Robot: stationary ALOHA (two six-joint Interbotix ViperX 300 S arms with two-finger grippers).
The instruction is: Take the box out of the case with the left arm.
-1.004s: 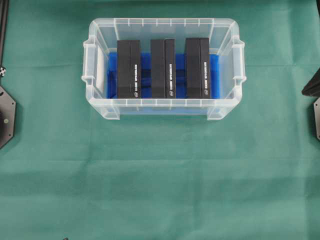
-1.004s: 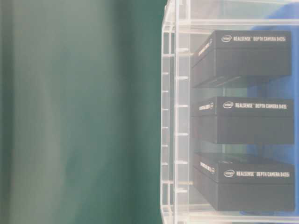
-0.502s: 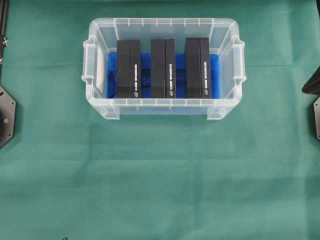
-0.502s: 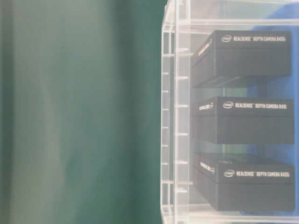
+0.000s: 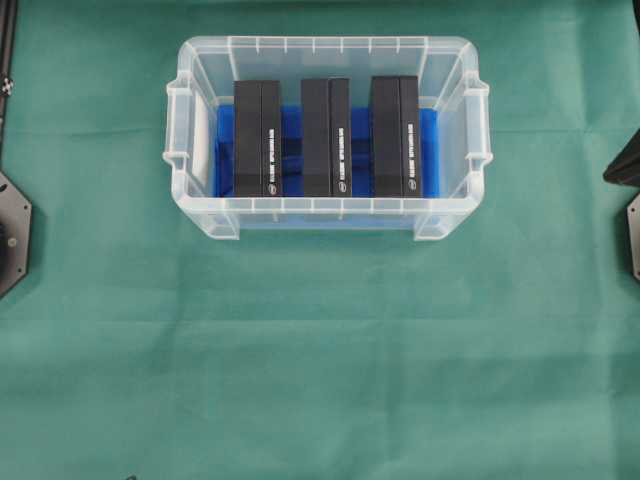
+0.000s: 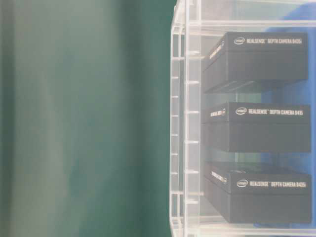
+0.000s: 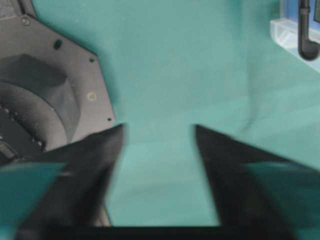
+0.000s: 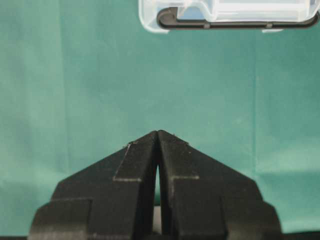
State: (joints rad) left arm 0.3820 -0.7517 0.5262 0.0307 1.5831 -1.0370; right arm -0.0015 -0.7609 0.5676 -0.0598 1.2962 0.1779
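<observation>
The clear case (image 5: 320, 45) stands on the green cloth at the back centre. On its blue floor three black boxes stand side by side: left (image 5: 257, 138), middle (image 5: 326, 137) and right (image 5: 394, 136). The table-level view shows the same boxes (image 6: 261, 126) through the case wall (image 6: 180, 123). My left gripper (image 7: 158, 129) hangs open over bare cloth beside its arm's base plate (image 7: 45, 90), blurred, with nothing between the fingers; a case corner (image 7: 287, 32) lies far off. My right gripper (image 8: 158, 132) is shut and empty, short of the case (image 8: 225, 12).
Green cloth covers the whole table. The left arm's base (image 5: 10, 230) sits at the left edge and the right arm's base (image 5: 628, 200) at the right edge. Only the right gripper's tip shows in the overhead view.
A small black part of the left arm at the overhead view's left edge has shifted toward the back. The case and the boxes have not moved.
</observation>
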